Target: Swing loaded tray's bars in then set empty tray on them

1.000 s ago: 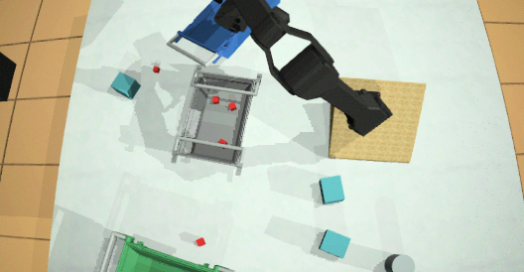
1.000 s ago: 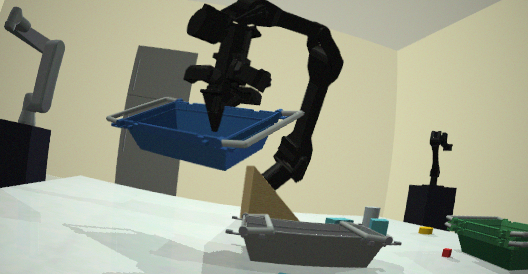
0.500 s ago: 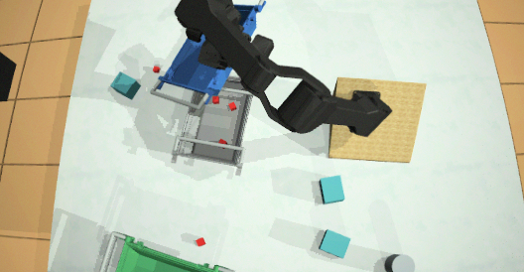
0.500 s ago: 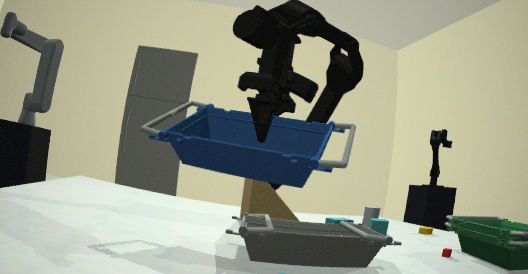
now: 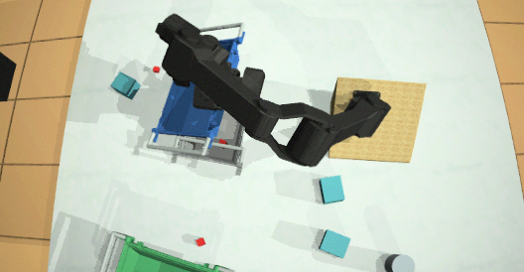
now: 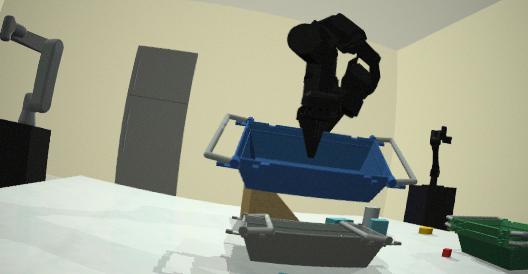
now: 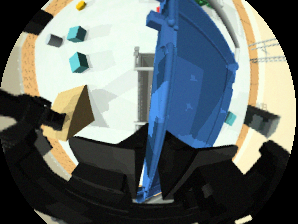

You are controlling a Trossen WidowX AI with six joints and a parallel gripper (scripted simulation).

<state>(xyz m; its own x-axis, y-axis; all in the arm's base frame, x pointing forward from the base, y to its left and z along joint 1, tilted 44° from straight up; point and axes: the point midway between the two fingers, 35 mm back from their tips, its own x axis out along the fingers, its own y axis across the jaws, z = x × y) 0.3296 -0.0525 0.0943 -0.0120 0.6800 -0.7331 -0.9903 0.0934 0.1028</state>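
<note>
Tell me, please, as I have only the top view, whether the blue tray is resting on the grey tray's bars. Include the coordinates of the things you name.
Observer: No, the exterior view shows the blue tray [image 5: 186, 110] [image 6: 310, 178] [image 7: 200, 75] raised above the grey tray [image 5: 232, 131] [image 6: 315, 248] [image 7: 141, 95], with a gap between them.
Operator: Thank you; could you tell me where the hand is gripping, since the arm blocks my view?
Observer: The wrist view shows the hand [image 6: 311, 155] [image 7: 152, 125] shut on one long side wall of the blue tray.

End effector [image 7: 152, 125] grips blue tray's [image 7: 200, 85] side wall; gray tray [image 7: 145, 95] alongside, partly hidden.
</note>
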